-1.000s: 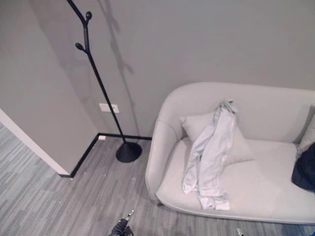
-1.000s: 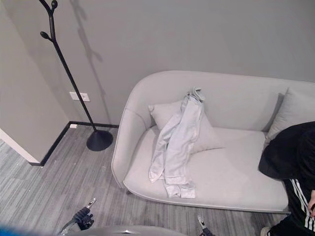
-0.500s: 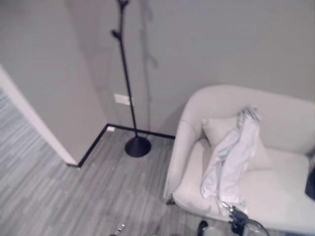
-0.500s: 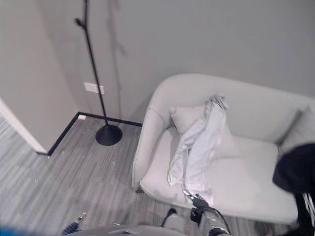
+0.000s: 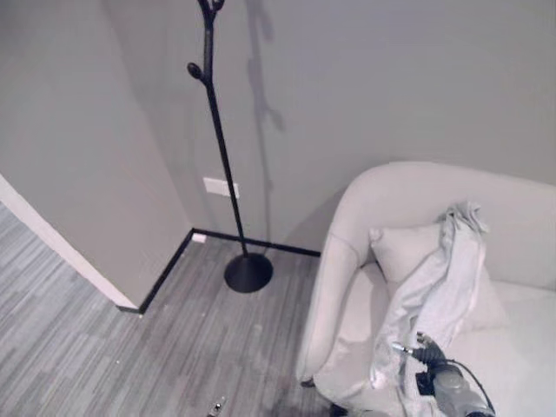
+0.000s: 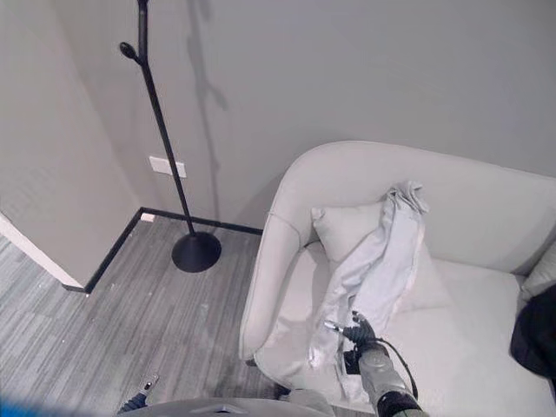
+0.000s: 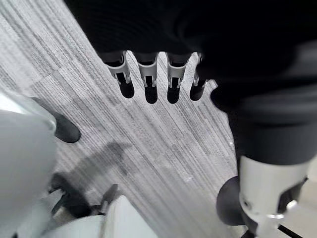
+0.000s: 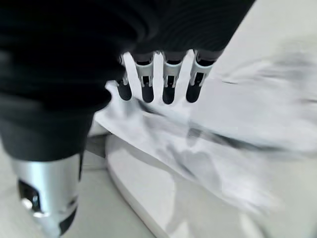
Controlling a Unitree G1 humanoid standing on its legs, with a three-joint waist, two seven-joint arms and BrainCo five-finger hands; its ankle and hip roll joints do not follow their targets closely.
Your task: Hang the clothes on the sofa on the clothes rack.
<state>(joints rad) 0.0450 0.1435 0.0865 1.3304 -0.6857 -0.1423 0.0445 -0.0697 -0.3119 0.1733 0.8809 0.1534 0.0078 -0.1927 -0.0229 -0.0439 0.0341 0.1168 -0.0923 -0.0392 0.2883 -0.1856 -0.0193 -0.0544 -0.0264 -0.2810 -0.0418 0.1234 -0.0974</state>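
A pale grey sofa (image 6: 287, 226) stands against a grey wall (image 6: 347, 69). A light, whitish garment (image 6: 373, 269) is draped over a cushion (image 6: 343, 228) on the sofa, its top bunched against the backrest and its lower end trailing down to the seat's front edge.

The right hand (image 6: 358, 334) reaches in from the lower right and sits over the lower part of the garment, which lies just past its fingertips. In the right wrist view the right hand's fingers (image 8: 168, 82) are straight and spread in a row above the crumpled cloth (image 8: 213, 148), not curled round anything, so this hand is open. Whether the fingertips touch the cloth cannot be told.

The left hand (image 7: 148, 74) hangs low over the grey striped floor (image 7: 163, 148), far to the left of the right hand and well away from the sofa. Its fingers are straight and relaxed, holding nothing.

A black clothes rack (image 6: 161, 139), a thin pole with knobbed pegs on a round base, stands on the floor in the corner, well apart from the right hand and beyond the sofa's left arm. A dark object (image 6: 534, 334) lies at the far right end of the seat.
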